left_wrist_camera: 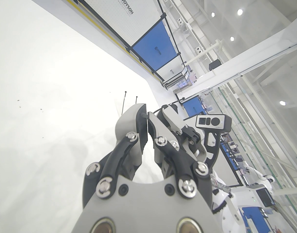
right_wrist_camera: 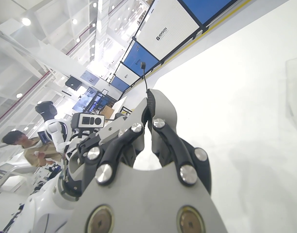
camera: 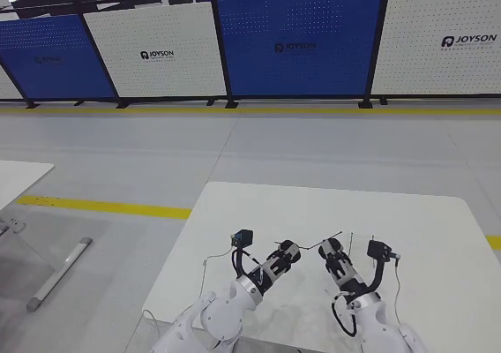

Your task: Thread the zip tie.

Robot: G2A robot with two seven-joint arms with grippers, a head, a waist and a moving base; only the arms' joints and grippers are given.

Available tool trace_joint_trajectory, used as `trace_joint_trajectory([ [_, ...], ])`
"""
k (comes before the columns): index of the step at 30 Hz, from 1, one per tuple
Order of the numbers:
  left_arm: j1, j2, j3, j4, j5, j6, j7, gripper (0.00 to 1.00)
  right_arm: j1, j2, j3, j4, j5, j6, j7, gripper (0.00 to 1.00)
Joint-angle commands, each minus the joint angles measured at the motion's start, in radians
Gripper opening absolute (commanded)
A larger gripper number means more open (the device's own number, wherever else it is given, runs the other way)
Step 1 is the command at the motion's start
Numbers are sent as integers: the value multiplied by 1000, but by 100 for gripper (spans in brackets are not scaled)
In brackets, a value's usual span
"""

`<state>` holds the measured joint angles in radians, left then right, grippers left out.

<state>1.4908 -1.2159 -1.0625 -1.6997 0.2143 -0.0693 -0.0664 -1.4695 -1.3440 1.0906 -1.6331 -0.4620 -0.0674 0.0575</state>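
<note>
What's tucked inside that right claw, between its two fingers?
A thin black zip tie: its strap and square head stick out past the tips of the right gripper. The stretch clamped inside is covered, so its length there cannot be seen.

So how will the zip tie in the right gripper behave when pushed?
Probably springy, not floppy: the zip tie sticks out of the right gripper with only a slight bend. Likely light, being so thin; its narrow strap may twist in the grip.
</note>
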Motion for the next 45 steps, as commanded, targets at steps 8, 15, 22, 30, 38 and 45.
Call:
trace_joint_trajectory([
  [8,0,0,0,0,0,0,0,0,15,-4,-12,11,0,8,25,0],
  [15,0,0,0,0,0,0,0,0,18,-6,-15,17,8,9,34,0],
  [22,-4,-3,4,5,-27,-6,-5,0,13,-8,-9,20,27,-11,29,0],
  [30,3,-2,-4,2,-37,-19,-9,0,9,-7,6,20,66,-30,55,0],
  [38,8,-3,-2,2,-23,-32,7,0,0,-6,6,15,36,-45,41,0],
  [45,9,-3,-3,1,-27,-35,7,0,-9,-4,6,10,16,-55,39,10],
])
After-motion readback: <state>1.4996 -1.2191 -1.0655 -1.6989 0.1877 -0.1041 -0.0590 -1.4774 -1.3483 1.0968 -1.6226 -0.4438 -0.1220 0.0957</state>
